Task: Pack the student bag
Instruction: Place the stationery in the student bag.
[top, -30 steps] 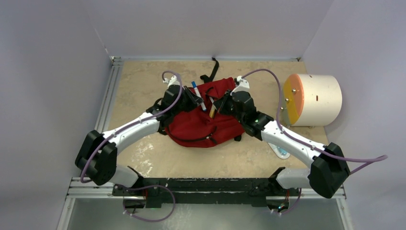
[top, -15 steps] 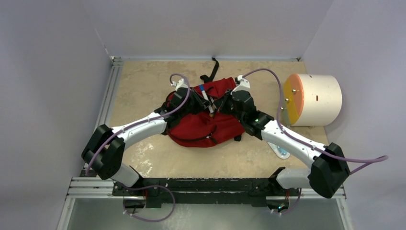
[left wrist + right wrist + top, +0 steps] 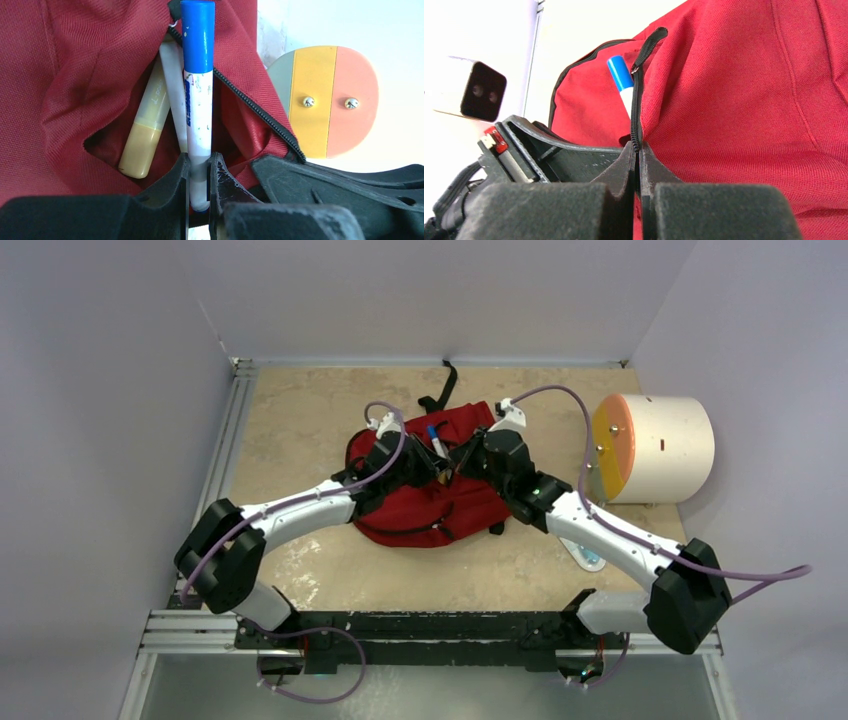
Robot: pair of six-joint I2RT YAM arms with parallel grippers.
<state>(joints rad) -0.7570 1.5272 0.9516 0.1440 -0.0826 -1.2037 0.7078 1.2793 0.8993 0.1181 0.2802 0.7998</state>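
**Overhead view.** The student bag (image 3: 420, 505) lies mid-frame on the tabletop (image 3: 300, 420). Bare surface shows to its left and below it. The cream cylinder (image 3: 655, 448) stands near its right side, not touching it.

**Bag opening.** The bag's mouth gapes narrowly around a yellow highlighter (image 3: 144, 135) and a white pen (image 3: 174, 95).

**Arms.** Both arms reach inward from the lower corners with elbows bent, and meet over the bag's upper part.

**Hands.** The left hand (image 3: 199, 172) pinches a blue-capped marker (image 3: 198, 85), cap end pointing out of the mouth. The right hand (image 3: 638, 155), fingers pressed together, grips the zipper edge (image 3: 636, 110), which rises taut from the fingers.
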